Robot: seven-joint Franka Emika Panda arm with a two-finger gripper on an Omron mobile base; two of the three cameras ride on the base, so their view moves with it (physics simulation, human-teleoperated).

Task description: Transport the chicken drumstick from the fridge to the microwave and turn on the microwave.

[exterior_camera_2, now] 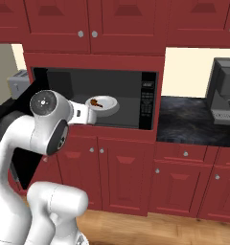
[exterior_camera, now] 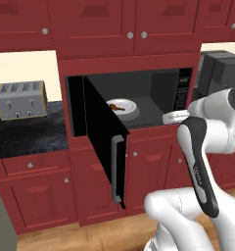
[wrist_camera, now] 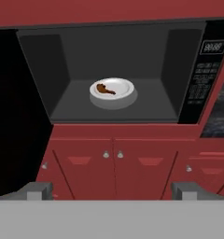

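Observation:
The microwave (exterior_camera: 158, 86) (exterior_camera_2: 131, 91) (wrist_camera: 179, 70) stands with its door (exterior_camera: 102, 142) swung out to the left. Inside, a white plate (exterior_camera: 131, 111) (exterior_camera_2: 109, 109) (wrist_camera: 123, 86) carries the small brown chicken drumstick (exterior_camera: 118, 107) (exterior_camera_2: 97, 103) (wrist_camera: 104, 88). My gripper (wrist_camera: 112, 191) is open and holds nothing. It is in front of the microwave mouth, facing the plate from some distance, above the cavity floor level. The button panel (exterior_camera: 183, 90) (exterior_camera_2: 147, 103) (wrist_camera: 202, 79) is on the right side. The fridge is out of view.
A silver toaster (exterior_camera: 20, 99) sits on the dark counter (exterior_camera: 31, 132) left of the microwave. A grey coffee machine (exterior_camera_2: 227, 91) stands on the counter (exterior_camera_2: 189, 119) to the right. Red cabinets run above and below. The open door juts into the room on the left.

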